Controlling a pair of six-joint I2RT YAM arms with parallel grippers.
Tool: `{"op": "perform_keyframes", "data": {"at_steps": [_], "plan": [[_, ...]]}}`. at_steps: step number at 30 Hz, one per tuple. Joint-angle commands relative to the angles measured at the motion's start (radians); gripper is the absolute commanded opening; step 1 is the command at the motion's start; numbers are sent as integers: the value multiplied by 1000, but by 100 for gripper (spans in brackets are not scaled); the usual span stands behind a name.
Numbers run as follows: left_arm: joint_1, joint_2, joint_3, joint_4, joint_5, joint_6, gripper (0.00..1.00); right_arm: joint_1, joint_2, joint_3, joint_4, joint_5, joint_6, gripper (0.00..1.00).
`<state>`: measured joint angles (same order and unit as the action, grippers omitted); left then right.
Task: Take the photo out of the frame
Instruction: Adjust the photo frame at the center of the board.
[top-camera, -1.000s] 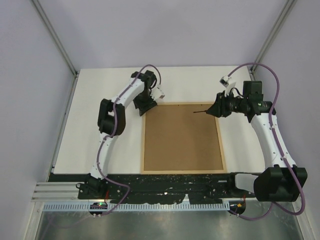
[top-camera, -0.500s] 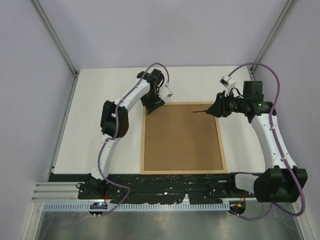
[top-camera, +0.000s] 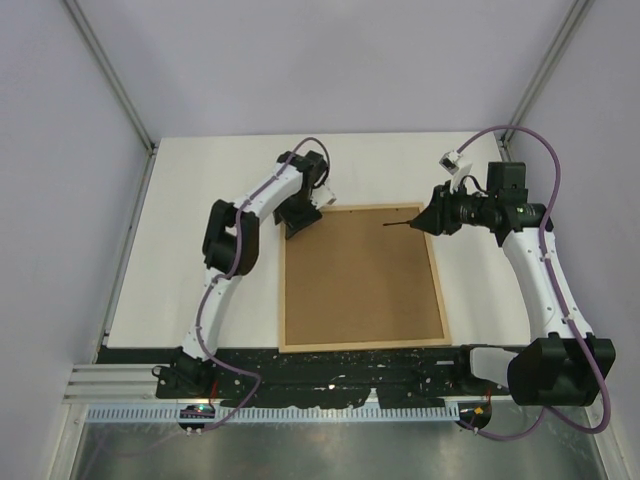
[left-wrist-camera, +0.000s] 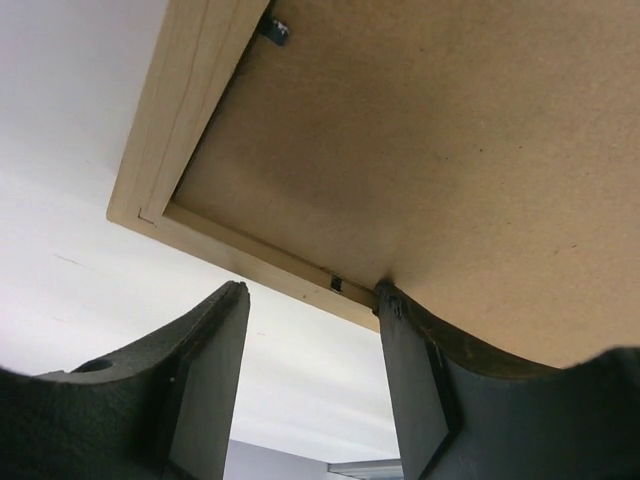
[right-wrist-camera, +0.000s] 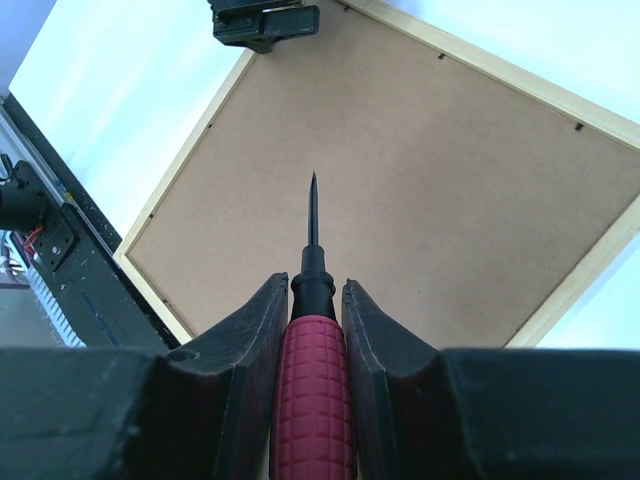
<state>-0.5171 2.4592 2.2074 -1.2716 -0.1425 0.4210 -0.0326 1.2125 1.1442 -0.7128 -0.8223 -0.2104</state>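
1. The frame (top-camera: 361, 277) lies back-up on the white table (top-camera: 200, 190), between the two arms. Its brown back panel (right-wrist-camera: 420, 180) is still in place.
2. The photo isn't visible; only the frame's brown back shows.
3. Change, L side: 1 s ago the L gripper (top-camera: 296, 224) sat just off the frame's far-L corner, outside the wood. It swung in over that corner half a sec ago and is now right at it, w/ the wrist turned.
4. L jaws are spread and pinch nothing. In the L wrist view one finger (left-wrist-camera: 440, 390) overlaps the edge of the back panel. The other finger (left-wrist-camera: 205, 380) is off the frame, over bare table. The frame's wooden rail crosses the gap between them.
5. A small metal tab (left-wrist-camera: 336, 284) sits on the rail just by the finger that is on the panel. Can't tell if finger and tab touch.
6. Change, frame: it has shifted a little vs 1 s ago. Its far-R corner and near-L corner both sit slightly further L, so it looks a touch rotated.
7. No change, R side: the R gripper (top-camera: 428, 220) is at the frame's far-R corner as before, jaws clamped on the red handle of a screwdriver (right-wrist-camera: 312, 400).
8. The screwdriver's black shaft points inward over the back panel near the frame's far edge. Can't tell whether the tip touches the panel.
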Motion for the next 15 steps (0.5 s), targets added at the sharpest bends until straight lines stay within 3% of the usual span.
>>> {"op": "perform_keyframes", "data": {"at_steps": [1,9,12,15], "plan": [[84,-58,-118,-78,39,-128,58,0,-39,40,15,-43,5,8],[108,-262,-458,-29,228,-199,54,2,-37,55,12,-78,11,8],[109,-314,-468,-14,258,-209,52,2,-37,51,13,-84,14,8],[118,-367,-364,8,236,-199,56,2,-47,45,12,-80,14,8]]}}
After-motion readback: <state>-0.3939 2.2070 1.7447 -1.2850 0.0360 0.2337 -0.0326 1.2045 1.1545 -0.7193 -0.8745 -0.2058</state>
